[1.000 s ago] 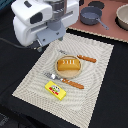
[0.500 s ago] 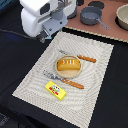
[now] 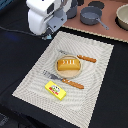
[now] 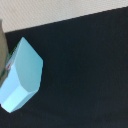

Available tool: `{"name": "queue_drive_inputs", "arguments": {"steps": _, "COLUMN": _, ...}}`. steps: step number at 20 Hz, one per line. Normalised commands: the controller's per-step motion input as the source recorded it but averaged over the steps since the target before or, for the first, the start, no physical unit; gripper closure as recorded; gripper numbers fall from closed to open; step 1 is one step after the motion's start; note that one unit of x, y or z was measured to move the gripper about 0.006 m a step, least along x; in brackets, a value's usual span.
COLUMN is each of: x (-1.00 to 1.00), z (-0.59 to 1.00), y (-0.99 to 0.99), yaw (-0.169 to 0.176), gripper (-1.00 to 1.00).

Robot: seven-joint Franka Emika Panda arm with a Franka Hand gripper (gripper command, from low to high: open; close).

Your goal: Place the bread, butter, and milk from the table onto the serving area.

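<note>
A wide black table [image 3: 20, 60] is shown carrying the serving area [image 3: 100, 75], a rectangular, finely striped white-and-grey placemat lying near the table's middle. At the mat's centre a round tan plate [image 3: 68, 71] is seen with the bread [image 3: 68, 64], an oblong golden-brown loaf with pale slashes, resting on it. Orange-handled cutlery [image 3: 73, 83] is laid just beside the plate on two sides. The butter [image 3: 56, 90], a flat yellow box with a red and green label, lies on the mat towards its near edge. The milk [image 4: 21, 75], a smooth pale-blue gabled carton, is seen clearly only in the wrist view, lying on the black surface near the mat's edge. The white gripper [image 3: 48, 36] hangs over the mat's far corner; its jaws are hidden, so their state cannot be told. A grey pot [image 3: 91, 16] stands on a pinkish board [image 3: 112, 30] at the table's far edge.
</note>
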Motion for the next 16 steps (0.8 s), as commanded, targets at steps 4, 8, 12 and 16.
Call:
{"name": "queue_drive_inputs", "arguments": {"steps": 4, "x": -0.80, "z": -0.31, "y": 0.45, "yaw": 0.072, "gripper": -1.00}}
{"name": "queue_drive_inputs", "arguments": {"steps": 8, "x": -0.83, "z": -0.33, "y": 0.43, "yaw": 0.068, "gripper": -1.00}}
{"name": "queue_drive_inputs", "arguments": {"steps": 12, "x": -0.91, "z": -0.18, "y": 0.38, "yaw": 0.057, "gripper": -1.00}}
{"name": "queue_drive_inputs", "arguments": {"steps": 16, "x": -0.75, "z": 0.04, "y": 0.37, "yaw": 0.041, "gripper": -1.00}}
